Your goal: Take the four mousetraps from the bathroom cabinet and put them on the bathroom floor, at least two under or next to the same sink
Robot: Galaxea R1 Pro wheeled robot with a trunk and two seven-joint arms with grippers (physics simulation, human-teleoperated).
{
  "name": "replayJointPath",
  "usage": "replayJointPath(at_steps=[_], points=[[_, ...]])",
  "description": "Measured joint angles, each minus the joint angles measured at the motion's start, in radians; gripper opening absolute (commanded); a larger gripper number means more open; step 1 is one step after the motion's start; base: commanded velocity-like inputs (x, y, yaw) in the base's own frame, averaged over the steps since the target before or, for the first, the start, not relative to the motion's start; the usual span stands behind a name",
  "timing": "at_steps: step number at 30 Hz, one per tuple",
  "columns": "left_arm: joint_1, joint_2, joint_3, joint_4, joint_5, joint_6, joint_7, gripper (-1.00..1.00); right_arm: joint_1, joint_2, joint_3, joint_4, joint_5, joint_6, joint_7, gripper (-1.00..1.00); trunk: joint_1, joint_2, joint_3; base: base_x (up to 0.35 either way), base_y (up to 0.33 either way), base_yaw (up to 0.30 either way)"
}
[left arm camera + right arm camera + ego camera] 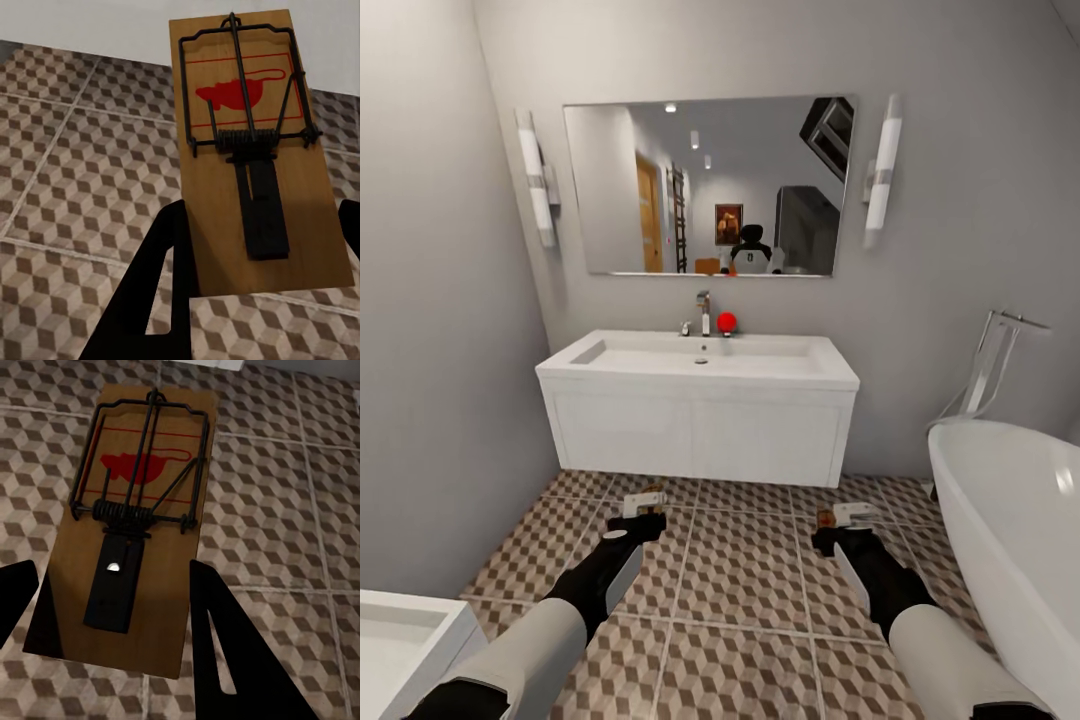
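Each mousetrap point(255, 150) is smooth matt wood with a dark metal spring and bar and a printed red mouse. Below the bathroom sink point(698, 405), glossy white with a shiny metal tap point(704, 312), the bathroom floor point(740, 580) shows matt cube-patterned tile.

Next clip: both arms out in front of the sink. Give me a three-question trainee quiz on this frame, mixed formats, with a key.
1. True or false: each end effector, left and right, holds a mousetrap.
2. Multiple choice: the bathroom sink is (A) behind the robot, (B) straight ahead against the wall under the mirror, (C) inside the bathtub.
3. Fill in: the printed mouse shape on the left mousetrap is coloured ____.

Key: 1 true, the right mousetrap also sits between its end effector's fingers; 2 B; 3 red.
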Motion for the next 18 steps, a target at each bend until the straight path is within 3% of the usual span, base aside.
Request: replayJointPath(at_steps=[6, 18], points=[[0.000, 0.001, 0.000, 0.000, 0.000, -0.003, 0.003, -1.00, 0.000, 0.005, -0.003, 0.001, -0.001, -0.003, 0.045, -1.00, 0.023, -0.042, -0.019, 0.000, 0.000, 0.000], [0.000, 0.001, -0.002, 0.000, 0.000, -0.003, 0.003, -1.00, 0.000, -0.004, -0.006, 0.092, -0.004, -0.060, 0.215, -1.00, 0.069, -0.126, -0.056, 0.000, 0.000, 0.000]])
